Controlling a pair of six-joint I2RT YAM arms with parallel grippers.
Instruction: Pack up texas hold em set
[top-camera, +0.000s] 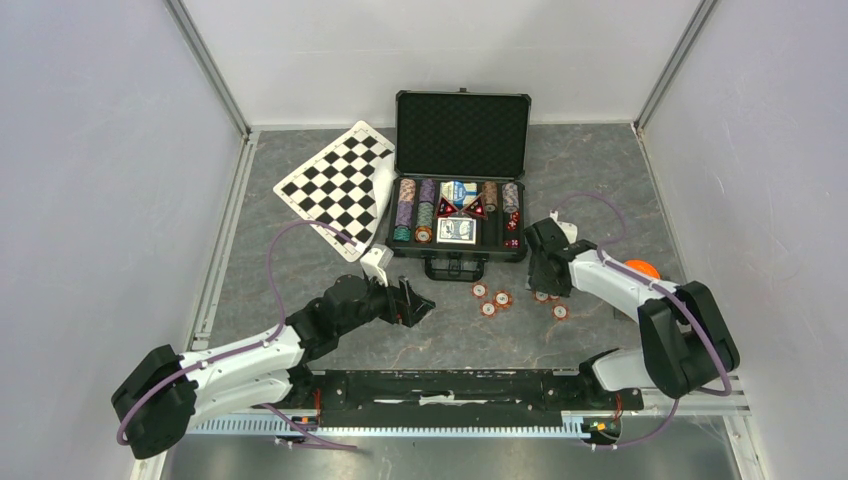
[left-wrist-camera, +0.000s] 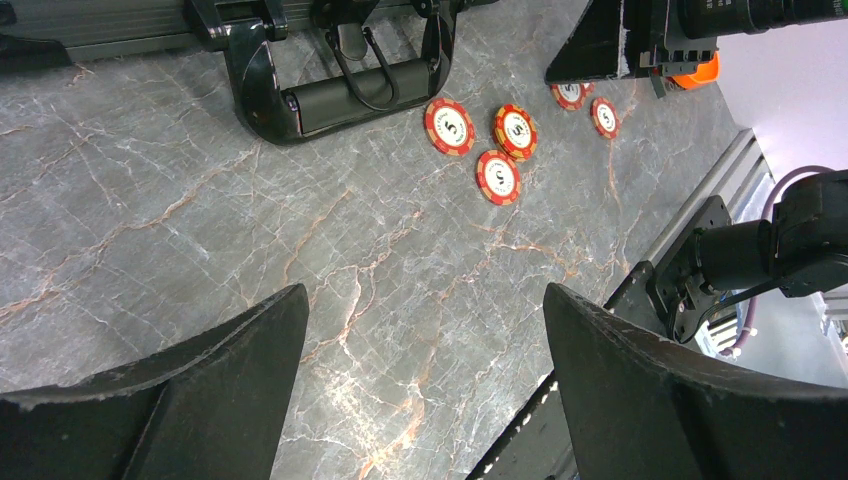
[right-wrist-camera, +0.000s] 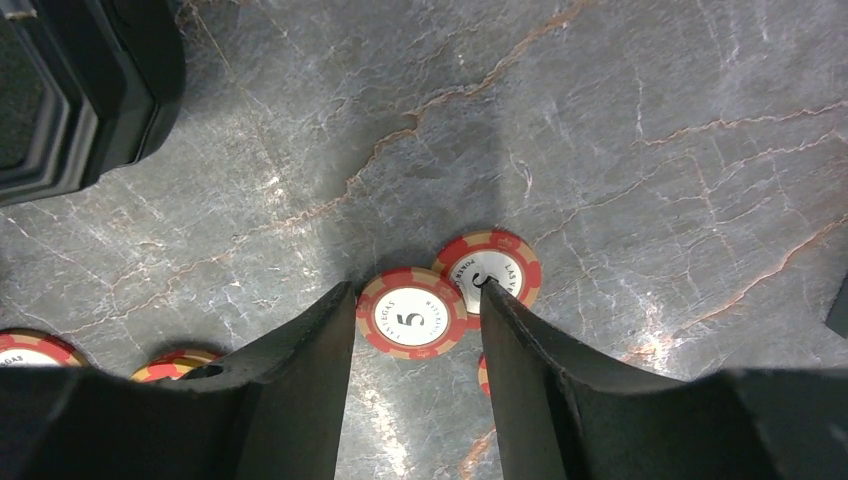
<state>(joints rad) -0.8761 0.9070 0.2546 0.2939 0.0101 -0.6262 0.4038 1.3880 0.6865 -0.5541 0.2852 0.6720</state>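
Observation:
The black case (top-camera: 461, 122) of the texas hold em set stands open at the back, its tray filled with chip stacks, card decks and dice. Several red striped poker chips (top-camera: 489, 298) lie loose on the table in front of its handle (left-wrist-camera: 350, 96). My right gripper (right-wrist-camera: 415, 288) is down at the right-hand group, open, its jaws straddling one flat red chip (right-wrist-camera: 411, 314). The right fingertip (right-wrist-camera: 492, 292) rests over a second chip (right-wrist-camera: 500, 262). My left gripper (left-wrist-camera: 425, 300) hovers wide open and empty over bare table, left of the chips (left-wrist-camera: 497, 176).
A black-and-white checkered board (top-camera: 340, 185) leans at the case's left side. An orange object (top-camera: 640, 268) sits behind the right arm. A case corner (right-wrist-camera: 60, 90) shows at the upper left of the right wrist view. White walls enclose the table.

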